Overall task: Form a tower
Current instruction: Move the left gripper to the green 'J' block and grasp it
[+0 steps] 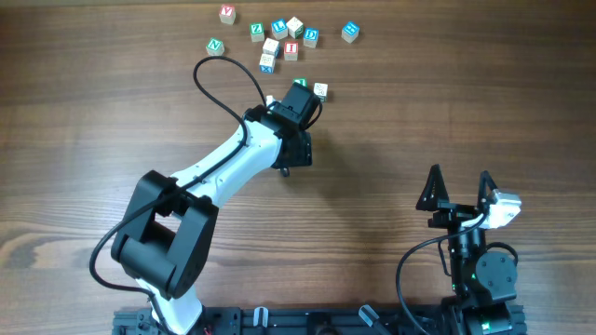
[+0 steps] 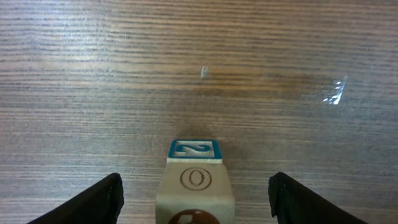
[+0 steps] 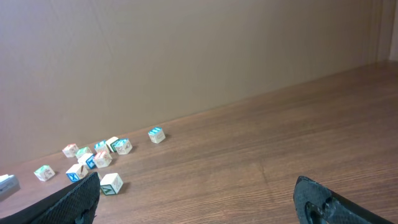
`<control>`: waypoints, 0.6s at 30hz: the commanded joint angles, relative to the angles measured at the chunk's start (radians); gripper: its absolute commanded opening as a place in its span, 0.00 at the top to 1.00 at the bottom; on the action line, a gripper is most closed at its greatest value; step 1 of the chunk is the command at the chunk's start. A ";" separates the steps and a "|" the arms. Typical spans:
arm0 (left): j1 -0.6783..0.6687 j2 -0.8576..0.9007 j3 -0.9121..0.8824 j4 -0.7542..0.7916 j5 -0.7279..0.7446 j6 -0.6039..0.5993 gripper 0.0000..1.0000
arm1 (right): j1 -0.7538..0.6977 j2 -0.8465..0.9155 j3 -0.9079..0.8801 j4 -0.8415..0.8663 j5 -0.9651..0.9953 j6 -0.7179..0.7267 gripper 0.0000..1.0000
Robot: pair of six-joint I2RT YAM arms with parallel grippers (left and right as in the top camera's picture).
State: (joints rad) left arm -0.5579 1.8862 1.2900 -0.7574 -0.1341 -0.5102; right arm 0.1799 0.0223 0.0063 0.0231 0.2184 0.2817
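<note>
The left arm [image 1: 214,167] reaches across the wooden table [image 1: 84,121] from the near left toward the centre. Beyond it lies a scatter of loose cubes [image 1: 270,46]. Reading from the left they show a green N [image 1: 215,45], a red V [image 1: 226,13], a green Z [image 1: 256,30], a red I [image 1: 291,49] and a blue D [image 1: 310,36]. The other faces are too small to read.

The left gripper [image 2: 196,182] hangs at the near edge of that scatter with its fingers [image 2: 93,202] spread wide, grasping nothing. Between them, touching neither, is the tower [image 2: 195,193], one cube wide, at the centre of the table. Its uppermost visible face has a blue frame around a character like a 2 or a Z. The face below bears a brown circled O, and under that is a dark brown picture cut off by the frame edge. From overhead the gripper hides most of the tower.

Just right of the gripper sits a single white cube [image 1: 320,89], and farther right and away lies a blue-faced cube [image 1: 349,31]. At the near right, the right gripper [image 1: 458,186] is well apart from all the cubes, its fingers splayed and empty.
</note>
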 commanded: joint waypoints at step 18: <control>0.131 0.272 0.417 0.278 0.096 0.140 0.37 | -0.004 -0.006 -0.001 0.005 0.010 -0.017 0.00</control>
State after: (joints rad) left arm -0.4065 2.0842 1.7039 -0.5095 -0.0540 -0.3820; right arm 0.1799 0.0223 0.0059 0.0231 0.2184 0.2817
